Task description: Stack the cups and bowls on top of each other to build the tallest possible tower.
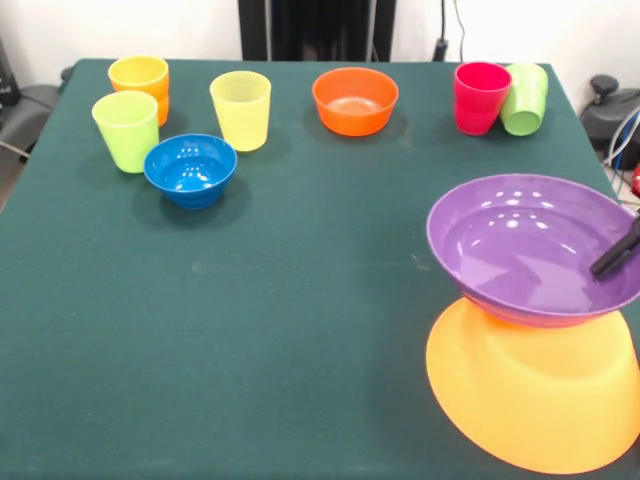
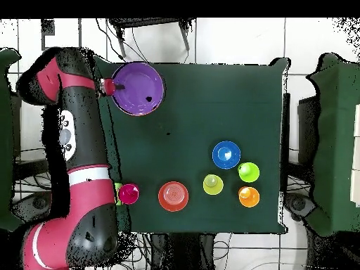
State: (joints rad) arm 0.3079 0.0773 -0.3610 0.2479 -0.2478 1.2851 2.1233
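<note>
Front view. Progress: early, by my read. Tower so far = an upturned large orange-yellow plastic bowl (image 1: 535, 395), 1 pc only, at the green-covered desk (image 1: 300, 330) edge; wide shallow glossy purple plastic bowl held above it, not yet set down. A dark tip, prob. the pincer (image 1: 618, 256), rests at the purple bowl's rim; open or closed: cannot tell.
Loose items, all well apart from the purple bowl:
- medium red-orange plastic bowl (image 1: 355, 100), empty
- small blue plastic bowl (image 1: 190, 170), empty
- translucent yellow plastic tumbler (image 1: 241, 109), empty
- lime green plastic tumbler (image 1: 127, 130), empty, w/ orange plastic tumbler (image 1: 140, 84) just behind it
- red plastic tumbler (image 1: 481, 97), w/ a green plastic tumbler (image 1: 524, 98) leaning on it
Purple bowl interior: nothing in it. Large green bowl: not seen.

Overhead view. Red-black arm (image 2: 77, 162) reaches to the purple bowl (image 2: 139, 88) at a desk corner. Blue bowl (image 2: 226, 155), red-orange bowl (image 2: 173, 196) and tumblers in a far cluster. Left to do, as judged: the purple bowl, then 7 loose pcs.
</note>
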